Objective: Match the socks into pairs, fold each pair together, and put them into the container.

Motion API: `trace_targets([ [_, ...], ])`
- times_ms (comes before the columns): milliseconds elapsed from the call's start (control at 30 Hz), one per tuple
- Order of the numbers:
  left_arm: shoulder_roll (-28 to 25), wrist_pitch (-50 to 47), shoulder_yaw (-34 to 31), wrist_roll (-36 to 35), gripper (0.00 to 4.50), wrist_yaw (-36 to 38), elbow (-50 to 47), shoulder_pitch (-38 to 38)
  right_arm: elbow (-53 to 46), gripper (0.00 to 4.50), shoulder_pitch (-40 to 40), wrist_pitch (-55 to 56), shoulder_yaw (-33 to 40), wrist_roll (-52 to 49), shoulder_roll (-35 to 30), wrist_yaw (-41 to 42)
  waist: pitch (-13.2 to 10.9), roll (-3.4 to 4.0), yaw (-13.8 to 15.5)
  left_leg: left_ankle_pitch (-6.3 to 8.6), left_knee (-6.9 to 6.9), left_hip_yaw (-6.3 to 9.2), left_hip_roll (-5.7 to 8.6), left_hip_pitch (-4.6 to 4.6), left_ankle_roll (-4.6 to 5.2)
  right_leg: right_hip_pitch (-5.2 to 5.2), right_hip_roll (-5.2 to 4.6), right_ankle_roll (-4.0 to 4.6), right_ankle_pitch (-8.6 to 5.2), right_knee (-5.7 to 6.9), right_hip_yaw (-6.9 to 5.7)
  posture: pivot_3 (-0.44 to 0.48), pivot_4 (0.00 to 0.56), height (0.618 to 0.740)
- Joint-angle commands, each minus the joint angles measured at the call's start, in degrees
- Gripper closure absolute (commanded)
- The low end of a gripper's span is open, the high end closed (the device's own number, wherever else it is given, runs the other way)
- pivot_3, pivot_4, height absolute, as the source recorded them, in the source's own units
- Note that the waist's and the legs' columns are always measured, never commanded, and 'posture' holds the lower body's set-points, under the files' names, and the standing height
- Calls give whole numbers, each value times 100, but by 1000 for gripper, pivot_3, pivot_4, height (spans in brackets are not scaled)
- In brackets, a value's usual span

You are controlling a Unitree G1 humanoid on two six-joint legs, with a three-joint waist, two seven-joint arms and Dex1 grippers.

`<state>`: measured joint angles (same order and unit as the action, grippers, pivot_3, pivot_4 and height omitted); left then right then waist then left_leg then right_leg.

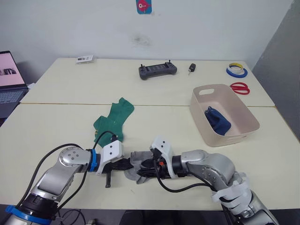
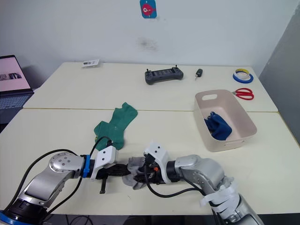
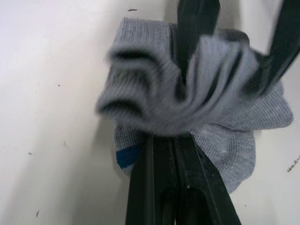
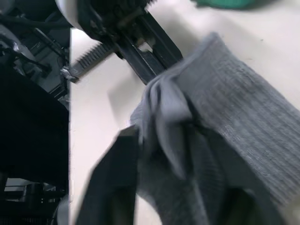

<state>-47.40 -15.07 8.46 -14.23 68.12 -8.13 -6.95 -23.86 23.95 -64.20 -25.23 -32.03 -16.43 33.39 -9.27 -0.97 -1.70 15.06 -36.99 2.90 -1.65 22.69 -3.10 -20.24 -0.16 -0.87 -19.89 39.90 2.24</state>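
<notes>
Green socks lie loose and unfolded left of centre on the tabletop. At lower centre the left hand, with the right hand open beside it, pinches the bunched grey socks, apparently mid-fold. At right, the dark blue pair already sits in the container, so one pair of three looks done.

Grey socks between both pincers, green socks beyond, container right.
</notes>
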Motion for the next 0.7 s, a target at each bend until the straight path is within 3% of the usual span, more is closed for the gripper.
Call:
trace_targets([
  [33, 69, -17, 104, 205, 4500, -163, 258, 83, -756, 2012, 95, 107, 131, -239, -573, 510, 0, 0, 4, 0, 0, 0, 0, 0, 0, 1, 0, 0, 0, 0, -1, 0, 150, 740],
  [167, 87, 27, -171, -20, 4500, -150, 280, 109, -949, 2012, -63, 858, 138, 100, -1171, 796, 0, 1, -6, 0, 0, 1, 1, -1, 0, 1, -1, 0, 0, -3, -3, 0, 150, 740],
  [200, 74, 7, -341, -179, 4500, -122, 233, 147, -889, 2182, -118, 1124, 225, 221, -1147, 708, 0, 0, -13, 0, 1, 1, -1, -1, 0, 1, 0, 0, 0, -2, -3, 0, 150, 740],
  [300, -25, -231, -850, -685, 4500, -39, 54, 265, -582, 2957, -153, 1715, 274, 566, -975, 506, -2, -2, -55, 0, 1, 0, -8, 1, 0, -5, 5, 0, 0, 0, 1, 0, 150, 740],
  [433, -336, -669, -1372, -1132, 4500, 128, -203, 396, -1, 4436, -87, 2409, -145, 1140, -774, 533, -7, -9, -72, 0, 2, 4, -12, 4, 0, -9, 10, 0, 0, 2, -3, 0, 150, 740],
  [567, -627, -977, -1703, -1404, 4500, 213, -338, 336, 798, 4478, 89, 2924, -527, 1541, -281, 636, -9, -8, -69, 0, 2, 2, -11, 6, 0, -11, 9, 0, 0, 1, 0, 0, 150, 740],
  [700, -590, -1057, -1629, -1558, 4500, 212, -555, 41, 1385, 4478, 208, 3215, -834, 1836, -26, 890, -10, -9, -49, 0, 1, 1, -10, 8, 0, -12, 8, 0, 0, 0, -1, 0, 150, 740],
])
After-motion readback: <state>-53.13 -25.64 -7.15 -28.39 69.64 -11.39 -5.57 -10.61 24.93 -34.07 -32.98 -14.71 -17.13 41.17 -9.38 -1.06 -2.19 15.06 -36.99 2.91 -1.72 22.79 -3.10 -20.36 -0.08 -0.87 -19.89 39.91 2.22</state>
